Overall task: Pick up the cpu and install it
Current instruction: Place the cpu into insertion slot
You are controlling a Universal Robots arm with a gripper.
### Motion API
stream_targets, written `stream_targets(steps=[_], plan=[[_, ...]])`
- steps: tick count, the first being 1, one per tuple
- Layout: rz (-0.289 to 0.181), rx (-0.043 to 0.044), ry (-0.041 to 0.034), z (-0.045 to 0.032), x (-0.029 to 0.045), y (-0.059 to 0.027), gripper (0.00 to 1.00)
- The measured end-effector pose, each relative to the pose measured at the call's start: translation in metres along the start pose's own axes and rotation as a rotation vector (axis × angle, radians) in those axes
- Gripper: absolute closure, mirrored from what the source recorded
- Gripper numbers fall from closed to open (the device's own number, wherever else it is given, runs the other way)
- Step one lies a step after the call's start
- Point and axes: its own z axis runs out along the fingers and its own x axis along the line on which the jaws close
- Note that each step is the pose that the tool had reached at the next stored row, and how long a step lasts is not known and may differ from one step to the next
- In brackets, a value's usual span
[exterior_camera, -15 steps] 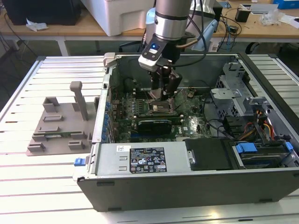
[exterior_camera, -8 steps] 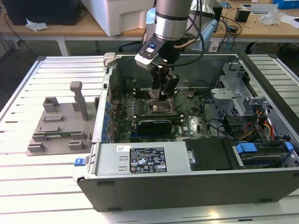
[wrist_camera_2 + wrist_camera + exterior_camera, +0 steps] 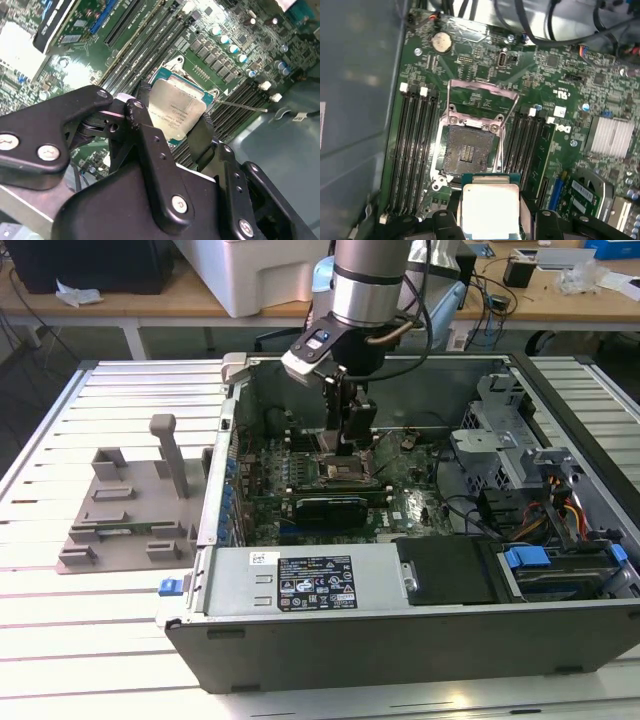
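**Arm and pincer.** One robot arm (image 3: 368,280) reaches down into one open computer case (image 3: 400,640). The case lies on one slatted white worktop (image 3: 60,640). The arm carries one pincer (image 3: 347,440) with two black fingers (image 3: 150,145).

**Cpu.** One cpu (image 3: 176,114) with a silver-grey top. The pincer is clamped on it, one finger on each of two opposite edges. It is held above the motherboard (image 3: 560,75) and is not seated.

**Socket.** One socket (image 3: 467,150), black, with its contact field uncovered. Its one metal load frame (image 3: 480,97) is swung open.

**Memory slots.** Two banks (image 3: 415,145), one on either side of the socket.

**Other board parts.** One round coin battery (image 3: 441,42) and one finned silver heatsink (image 3: 611,137).

**Fixture tray.** One grey fixture tray (image 3: 120,530) with one upright post (image 3: 170,455). It sits on the worktop to the exterior view's left of the case, well apart from the pincer.

**By view.**
- The exterior view gives the arm, case and tray together.
- The second wrist view gives the grip close up, with both fingers on the cpu's edges.
- The first wrist view gives the bare socket, with the cpu (image 3: 490,205) at one edge of it.
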Motion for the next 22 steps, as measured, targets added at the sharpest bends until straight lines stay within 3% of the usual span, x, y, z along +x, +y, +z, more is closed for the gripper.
stream_targets(steps=[3, 7, 8, 10, 13, 16, 22], plan=[[0.056, 0.0039, 0.0015, 0.0001, 0.0000, 0.0000, 0.46], [0.061, 0.0043, 0.0004, 0.0001, 0.0000, 0.0000, 0.46], [0.061, -0.0007, -0.0005, 0.0002, 0.0000, 0.0000, 0.46], [0.063, -0.0263, -0.0050, 0.0004, 0.0000, 0.0000, 0.46], [0.068, -0.0940, -0.0159, 0.0007, 0.0000, 0.0001, 0.46], [0.069, -0.1030, -0.0171, 0.0007, 0.0000, 0.0001, 0.46], [0.109, -0.1004, -0.0149, 0.0061, 0.0015, 0.0008, 0.46]])
